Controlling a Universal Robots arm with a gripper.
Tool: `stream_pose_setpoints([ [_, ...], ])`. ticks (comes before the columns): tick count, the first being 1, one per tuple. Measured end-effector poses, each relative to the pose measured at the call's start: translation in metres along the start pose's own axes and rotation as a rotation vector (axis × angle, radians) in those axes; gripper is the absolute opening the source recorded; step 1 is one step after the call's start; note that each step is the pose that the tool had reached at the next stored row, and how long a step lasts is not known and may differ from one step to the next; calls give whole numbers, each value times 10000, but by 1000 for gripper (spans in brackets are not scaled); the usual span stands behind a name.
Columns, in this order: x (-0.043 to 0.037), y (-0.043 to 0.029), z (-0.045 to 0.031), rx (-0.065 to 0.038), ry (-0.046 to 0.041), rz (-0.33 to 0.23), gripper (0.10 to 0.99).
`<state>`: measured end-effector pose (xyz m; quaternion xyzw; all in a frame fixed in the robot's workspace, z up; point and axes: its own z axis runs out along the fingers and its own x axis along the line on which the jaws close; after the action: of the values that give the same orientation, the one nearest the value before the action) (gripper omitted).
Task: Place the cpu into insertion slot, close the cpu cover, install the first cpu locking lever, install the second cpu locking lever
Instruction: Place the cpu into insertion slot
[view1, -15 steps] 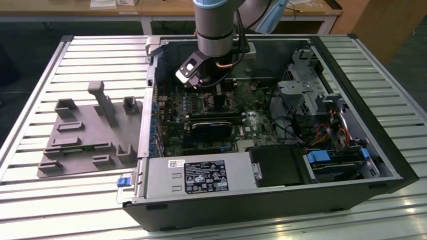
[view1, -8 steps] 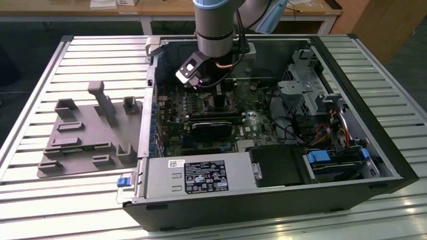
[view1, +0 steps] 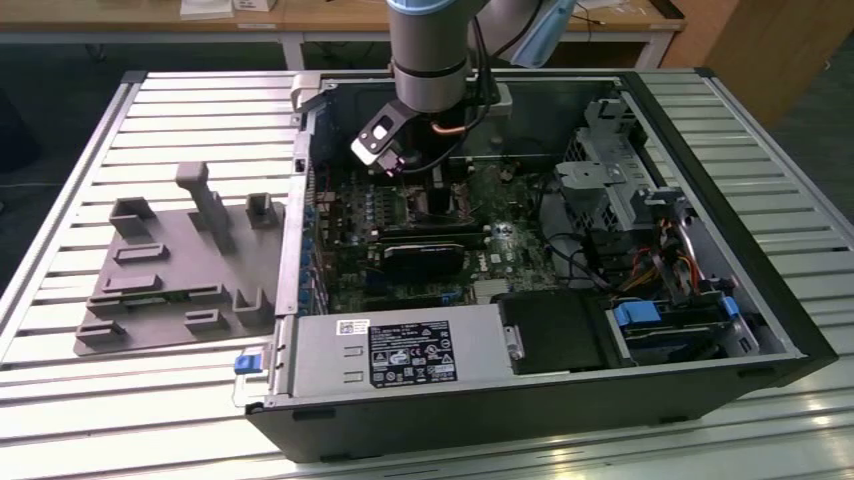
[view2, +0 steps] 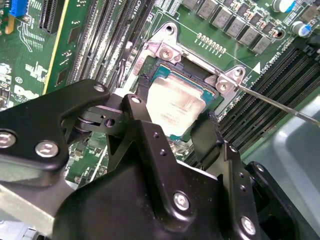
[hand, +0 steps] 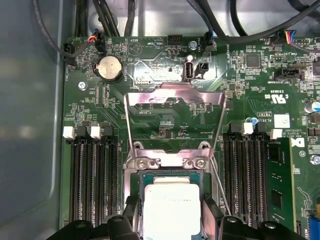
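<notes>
Since the black two-finger hand (view2: 175, 109) is open around the small square silver-topped cpu (hand: 171, 207), one finger (view2: 144, 97) beside each opposite edge, I read this as step one: placement. The chip sits right over the dark square insertion slot (hand: 166, 176) in the green motherboard (hand: 165, 60), at or very near socket level (can't tell if it's fully bedded). The thin silver cpu cover frame (hand: 172, 93) stands swung open behind the slot, with board visible through its cut-out. A thin steel lever rod (view2: 280, 106) angles free beside the socket, unlatched. Cover and both levers not yet done.

Judgement: seating calls for the chip flat and square to the socket walls, with no tilt and no side force. I'd expect the socket contacts to be unforgiving of a skewed drop.

Surroundings: in the exterior view the grey arm (view1: 434, 50) reaches down into a black tower case (view1: 534, 410) lying open on a slatted metal counter (view1: 781, 150). A grey moulded fixture tray (view1: 160, 270) sits at the exterior view's left. Wooden desks (view1: 334, 15) stand behind.
</notes>
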<state>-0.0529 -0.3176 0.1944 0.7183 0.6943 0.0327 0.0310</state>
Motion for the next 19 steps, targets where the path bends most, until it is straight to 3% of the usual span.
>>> stream_pose_setpoints([
  [12,1,14,-159,0,0,0,612],
  [19,1,15,-166,0,1,0,612],
])
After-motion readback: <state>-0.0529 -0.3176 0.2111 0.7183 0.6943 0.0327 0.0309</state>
